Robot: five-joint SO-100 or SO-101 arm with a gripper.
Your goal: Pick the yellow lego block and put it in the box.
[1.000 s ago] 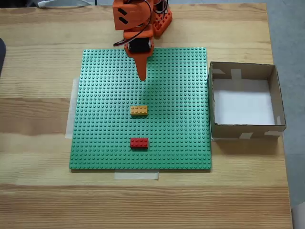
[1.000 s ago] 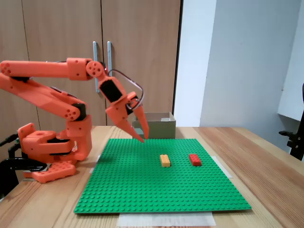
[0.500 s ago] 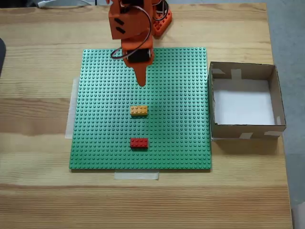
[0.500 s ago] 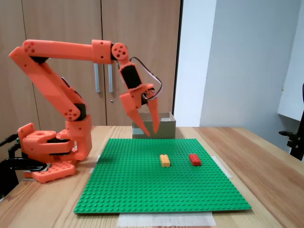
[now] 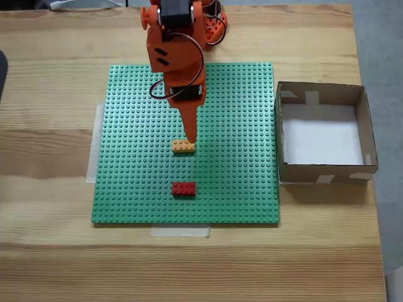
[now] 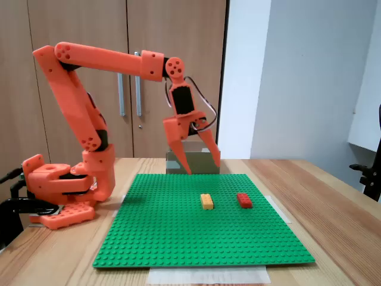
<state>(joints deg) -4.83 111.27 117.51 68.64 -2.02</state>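
The yellow lego block [image 5: 183, 146] [image 6: 206, 201] lies flat near the middle of the green baseplate [image 5: 126, 126] [image 6: 178, 238]. My orange gripper [image 5: 190, 138] [image 6: 202, 167] points downward, open and holding nothing. In the top-down fixed view its tips reach the block's far edge. In the side fixed view it hangs well above the plate, behind the block. The box [image 5: 320, 170] [image 6: 200, 159] is open-topped brown cardboard with a white floor. It stands just off the plate's right edge in the top-down view, and behind the gripper in the side view.
A red brick [image 5: 184, 187] [image 6: 244, 200] lies on the baseplate just beyond the yellow one, away from the arm's base [image 6: 59, 185]. The plate is taped to a wooden table [image 5: 50, 157]. Cupboard doors stand behind the arm.
The arm has stretched out over the plate, carrying the gripper from near its base to above the yellow block's far edge. The fingers have spread wider.
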